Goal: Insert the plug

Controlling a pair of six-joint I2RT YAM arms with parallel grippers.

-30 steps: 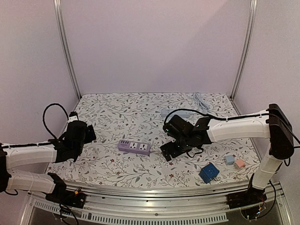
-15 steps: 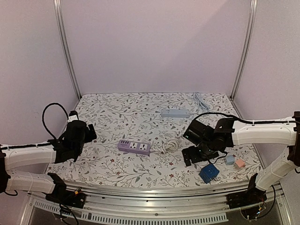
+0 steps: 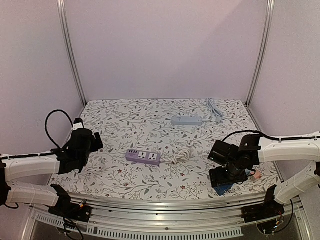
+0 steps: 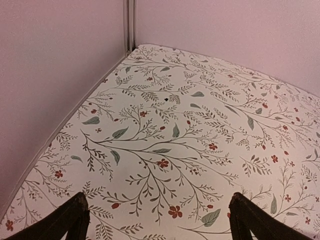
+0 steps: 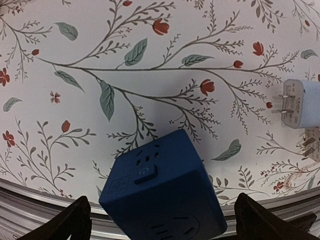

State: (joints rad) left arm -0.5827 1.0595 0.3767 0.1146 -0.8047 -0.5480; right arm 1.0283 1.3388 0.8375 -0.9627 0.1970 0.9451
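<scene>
A dark blue cube socket [image 5: 162,192] sits near the table's front edge, with my right gripper [image 5: 165,222] open over it, one finger on each side and not touching. In the top view the right gripper [image 3: 222,176] hides most of the cube [image 3: 228,189]. A pale blue plug [image 5: 302,103] with two metal prongs lies to the right, and a pinkish one [image 5: 313,145] is just below it. The purple power strip [image 3: 143,157] lies mid-table, with a coiled white cable [image 3: 181,154] beside it. My left gripper [image 4: 157,220] is open over bare cloth at the far left [image 3: 94,142].
A grey-blue power strip [image 3: 186,120] lies toward the back, with its cable [image 3: 214,107] running to the back right corner. The metal front rail [image 5: 30,200] runs close in front of the cube. Lilac walls and corner posts [image 4: 130,25] enclose the floral cloth [image 3: 125,125].
My right arm swung from beside the purple strip to the front right, now over the blue cube, uncovering the coiled white cable. The left arm has not moved.
</scene>
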